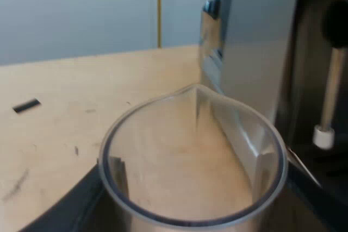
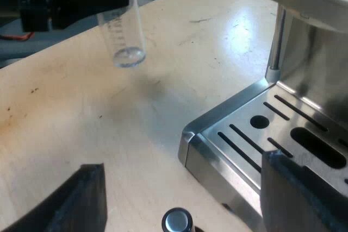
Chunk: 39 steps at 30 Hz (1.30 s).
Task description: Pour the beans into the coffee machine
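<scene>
**Left wrist view.** The measuring glass (image 1: 193,161) is viewed from above its rim. It is clamped by the left gripper (image 1: 193,207), whose fingers are closed against the glass wall on either side. The wooden surface (image 1: 81,91) and part of the machine's metal side are seen through the glass, and no beans can be made out inside. The glass is held low, just beside the body of the espresso machine (image 1: 255,42) and near its steam wand (image 1: 329,101).

**Right wrist view.** The right gripper (image 2: 182,199) is spread wide and nothing is held between its fingers. It is positioned above the surface, at the corner of the machine's drip tray (image 2: 255,129). The glass is shown roughly upright, lifted clear of the surface toward one of its edges and well apart from the drip tray. Its bottom appears bare.

**Progress.** As the glass appears empty, the pour is judged to be already made, with only setting the glass down remaining. Whether the beans went into the machine cannot be confirmed.
</scene>
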Motion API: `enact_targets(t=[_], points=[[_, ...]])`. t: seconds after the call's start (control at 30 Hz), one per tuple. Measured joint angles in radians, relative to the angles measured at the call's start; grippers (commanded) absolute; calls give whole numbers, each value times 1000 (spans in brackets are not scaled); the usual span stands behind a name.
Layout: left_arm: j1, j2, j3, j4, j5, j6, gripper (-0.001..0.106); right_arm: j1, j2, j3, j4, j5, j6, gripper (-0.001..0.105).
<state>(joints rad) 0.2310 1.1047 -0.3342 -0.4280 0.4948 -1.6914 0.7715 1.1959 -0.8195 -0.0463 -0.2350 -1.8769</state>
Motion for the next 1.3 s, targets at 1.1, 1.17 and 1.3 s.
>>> enact_targets(t=[1.1, 1.17, 1.3], points=[[-93, 584, -45, -526, 45, 30, 49, 0, 25, 0, -19, 0, 0, 62], [-93, 584, -45, -524, 55, 30, 52, 0, 25, 0, -19, 0, 0, 62], [-93, 584, -45, -519, 64, 24, 52, 0, 25, 0, -19, 0, 0, 62]])
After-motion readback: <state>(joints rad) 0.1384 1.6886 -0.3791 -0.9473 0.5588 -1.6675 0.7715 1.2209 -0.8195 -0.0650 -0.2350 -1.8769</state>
